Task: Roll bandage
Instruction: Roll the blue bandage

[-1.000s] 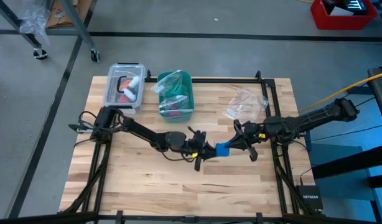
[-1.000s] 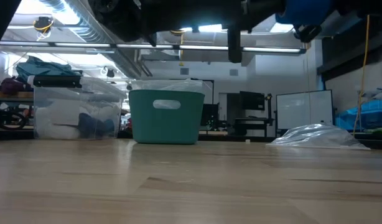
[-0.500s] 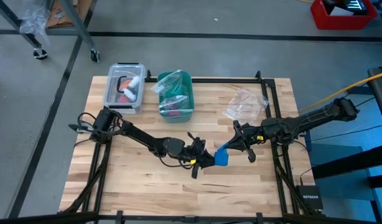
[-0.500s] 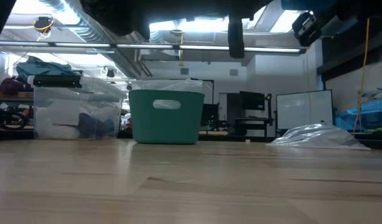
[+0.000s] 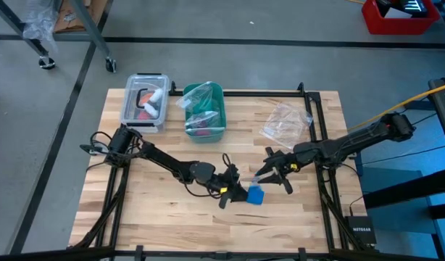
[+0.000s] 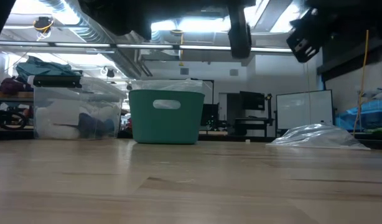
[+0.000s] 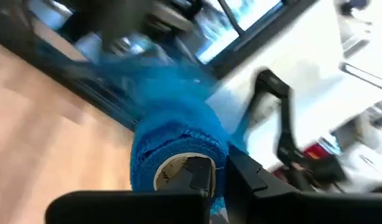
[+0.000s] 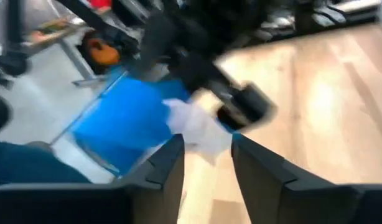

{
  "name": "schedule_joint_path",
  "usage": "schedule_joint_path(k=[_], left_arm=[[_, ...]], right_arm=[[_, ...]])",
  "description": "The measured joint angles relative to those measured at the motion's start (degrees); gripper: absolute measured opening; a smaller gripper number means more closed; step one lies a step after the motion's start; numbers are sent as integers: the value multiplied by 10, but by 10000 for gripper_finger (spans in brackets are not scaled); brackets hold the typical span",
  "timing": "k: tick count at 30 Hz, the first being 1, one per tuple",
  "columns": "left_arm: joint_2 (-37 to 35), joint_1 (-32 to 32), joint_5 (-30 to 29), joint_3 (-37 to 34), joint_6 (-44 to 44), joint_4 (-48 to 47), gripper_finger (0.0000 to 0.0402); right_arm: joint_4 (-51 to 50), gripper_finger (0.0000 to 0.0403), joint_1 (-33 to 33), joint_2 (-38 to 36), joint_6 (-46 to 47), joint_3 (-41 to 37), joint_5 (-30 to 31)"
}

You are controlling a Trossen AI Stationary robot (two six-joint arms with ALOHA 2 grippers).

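Observation:
The bandage (image 5: 256,194) is a bright blue roll with a pale hollow core (image 7: 178,169). It hangs above the wooden table (image 5: 157,217), near its middle and toward the near edge. My left gripper (image 5: 237,193) is shut on the roll from the roll's left. My right gripper (image 5: 263,174) hovers just beyond the roll on its far right side. In the right wrist view its fingers (image 8: 172,163) stand apart, with the blue bandage (image 8: 125,121) ahead of them and untouched. The low view does not show the roll. My left gripper holds the roll by its end wall: one finger (image 7: 194,174) sits inside the hollow core, the other (image 7: 247,180) lies outside on the blue windings (image 7: 178,134). The fingers come nearly level from the table's left. The roll is lifted clear of the table.
A clear lidded box (image 5: 144,101) and a teal bin (image 5: 205,110) holding plastic bags stand at the far left of the table. A crumpled clear bag (image 5: 286,122) lies at the far right. Bare wood lies along the near edge.
My left gripper has carried the roll toward the table's near edge, away from my right gripper. My right gripper has let go of the bandage, which now stands apart from it, and its arm has swung slightly toward the left.

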Motion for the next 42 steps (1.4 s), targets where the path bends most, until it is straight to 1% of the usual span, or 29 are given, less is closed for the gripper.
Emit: schedule_joint_path(k=[4, 8, 10, 14, 16, 20, 24, 29, 32, 35, 37, 39, 42], left_arm=[[0, -7, 24, 0, -8, 4, 4], [0, -12, 20, 0, -33, 4, 8], [0, -15, 20, 0, -54, 4, 9], [0, -19, 25, 0, -124, 5, 11], [0, -19, 31, 0, -175, 5, 11], [0, -15, 22, 0, -285, 1, 12], [0, -3, 17, 0, -333, -4, 12], [0, 20, 15, 1, -385, -38, 12], [0, 33, 15, 1, -416, -55, 7], [0, 47, 15, 1, -424, -59, 5], [0, 56, 15, 1, -408, -56, 7], [0, 64, 15, 1, -373, -56, 7], [0, 72, 13, 1, -297, -55, 4]], right_arm=[[-3, 147, 0, 1, 0, 0, 1], [-7, 147, 0, 1, -1, 0, -1], [-18, 147, 0, 1, -4, 0, -2], [-53, 147, 0, 1, -22, 0, -5], [-74, 147, 0, 1, -33, 0, -20], [-78, 147, 1, 1, -46, 0, -86], [-56, 147, 1, 1, -64, 0, -137], [-21, 147, 24, 1, -93, 0, -141], [-24, 147, 47, 1, -108, 6, -136], [-28, 147, 73, 1, -124, 15, -121], [-32, 147, 94, 1, -134, 15, -102], [-34, 147, 113, 1, -136, 15, -75], [-54, 147, 140, 1, -136, 16, -29]])
